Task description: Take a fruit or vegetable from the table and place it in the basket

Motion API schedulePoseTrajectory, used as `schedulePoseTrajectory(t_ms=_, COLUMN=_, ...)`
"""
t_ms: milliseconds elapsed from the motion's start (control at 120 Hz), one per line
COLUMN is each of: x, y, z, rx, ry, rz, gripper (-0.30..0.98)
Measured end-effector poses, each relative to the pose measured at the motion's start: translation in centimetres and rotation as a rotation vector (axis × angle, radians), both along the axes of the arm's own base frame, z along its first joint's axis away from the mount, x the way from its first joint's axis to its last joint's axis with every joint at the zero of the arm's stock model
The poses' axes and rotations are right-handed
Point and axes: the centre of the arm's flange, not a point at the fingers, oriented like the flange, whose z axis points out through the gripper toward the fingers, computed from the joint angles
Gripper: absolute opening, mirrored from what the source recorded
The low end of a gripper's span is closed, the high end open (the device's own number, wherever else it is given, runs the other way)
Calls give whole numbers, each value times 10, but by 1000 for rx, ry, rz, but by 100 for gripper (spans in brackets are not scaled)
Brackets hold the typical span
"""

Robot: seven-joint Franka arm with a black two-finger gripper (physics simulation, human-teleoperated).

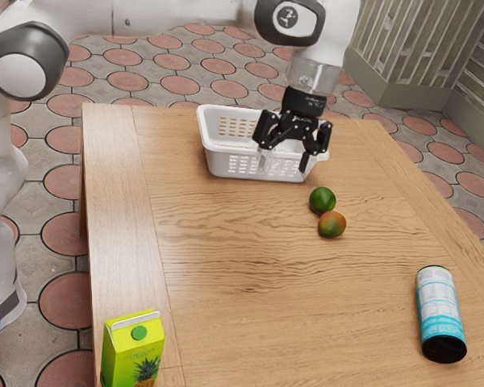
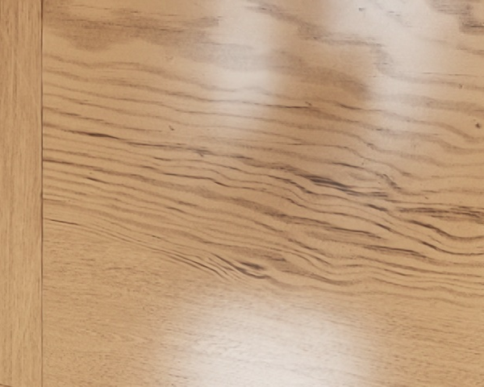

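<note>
Our wooden table [image 1: 250,314], white basket [image 1: 224,163] on it, green fruit [image 1: 322,199] beside our orange-green fruit [image 1: 332,226], pineapple carton [image 1: 129,359], teal-and-white can [image 1: 440,310]

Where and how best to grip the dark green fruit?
Probably straight down from above, closing around the widest part of the green fruit: it's round, with no handle or stem in sight, and nothing covers its top. I'd close on the two flanks not facing the orange-green fruit, which sits right beside it and could get knocked.

This seems a home interior, by its grey floor with round reddish tiles [image 1: 63,182] and, at the exterior view's two o'clock, pale ribbed walls [image 1: 403,44].
</note>
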Motion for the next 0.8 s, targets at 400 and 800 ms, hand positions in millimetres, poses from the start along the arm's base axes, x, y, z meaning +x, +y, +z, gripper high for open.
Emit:
schedulePoseTrajectory(t_ms=400, x=69, y=113, z=-91, rx=-95, ry=-10, rz=-103, gripper=69)
schedulePoseTrajectory(t_ms=800, x=144, y=187, z=-139, rx=-167, ry=-206, rz=-205, gripper=69)
